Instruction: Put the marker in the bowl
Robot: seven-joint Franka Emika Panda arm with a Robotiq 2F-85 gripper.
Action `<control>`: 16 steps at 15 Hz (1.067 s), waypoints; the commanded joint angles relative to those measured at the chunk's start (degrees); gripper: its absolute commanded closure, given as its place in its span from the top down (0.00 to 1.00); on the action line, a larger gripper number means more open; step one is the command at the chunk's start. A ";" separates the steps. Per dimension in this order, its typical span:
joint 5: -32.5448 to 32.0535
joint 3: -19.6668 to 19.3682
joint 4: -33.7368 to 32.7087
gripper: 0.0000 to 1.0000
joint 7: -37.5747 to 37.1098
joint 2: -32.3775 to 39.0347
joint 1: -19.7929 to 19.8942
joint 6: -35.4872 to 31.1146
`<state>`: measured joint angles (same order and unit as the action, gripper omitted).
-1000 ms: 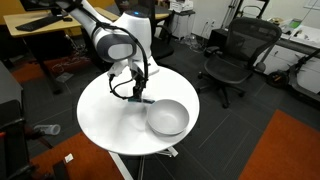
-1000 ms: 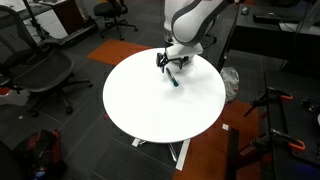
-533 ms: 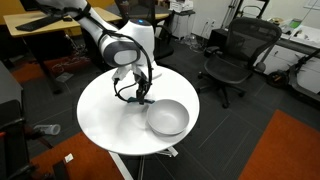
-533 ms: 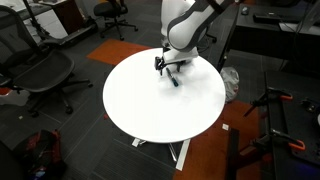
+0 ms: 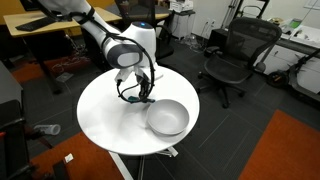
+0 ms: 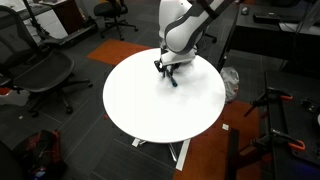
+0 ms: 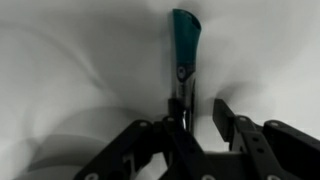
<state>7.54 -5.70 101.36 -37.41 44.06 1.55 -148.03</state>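
Observation:
The marker (image 7: 185,50), dark with a teal-blue end, lies on the white round table (image 5: 108,118) under my gripper (image 7: 203,108). In the wrist view one finger (image 7: 178,112) is against the marker's dark end. The other finger (image 7: 224,112) stands a small gap away from it, so the jaws straddle the marker, partly narrowed. In both exterior views the gripper (image 5: 143,96) (image 6: 170,70) is down at the tabletop over the marker (image 6: 173,80). The grey bowl (image 5: 167,118) sits upright just beside the gripper, toward the table's edge.
The round table (image 6: 150,112) stands on a dark carpet, and the arm reaches over it from behind. Black office chairs (image 5: 236,55) (image 6: 40,70) stand around it. A desk (image 5: 40,25) is behind the arm. An orange floor patch (image 5: 285,150) lies to one side.
The gripper has come down a little around the marker, and its jaws have narrowed from wide open. Marker and bowl have stayed in place.

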 commanded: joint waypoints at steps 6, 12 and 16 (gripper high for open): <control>1.67 -0.76 1.08 0.05 2.25 -2.12 -0.20 -1.57; 0.88 -3.02 3.78 0.05 3.59 -8.26 0.12 -4.10; 0.44 -5.71 3.68 0.05 3.82 -11.05 0.86 -3.23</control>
<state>7.54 -10.04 102.14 -34.93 36.74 1.97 -150.85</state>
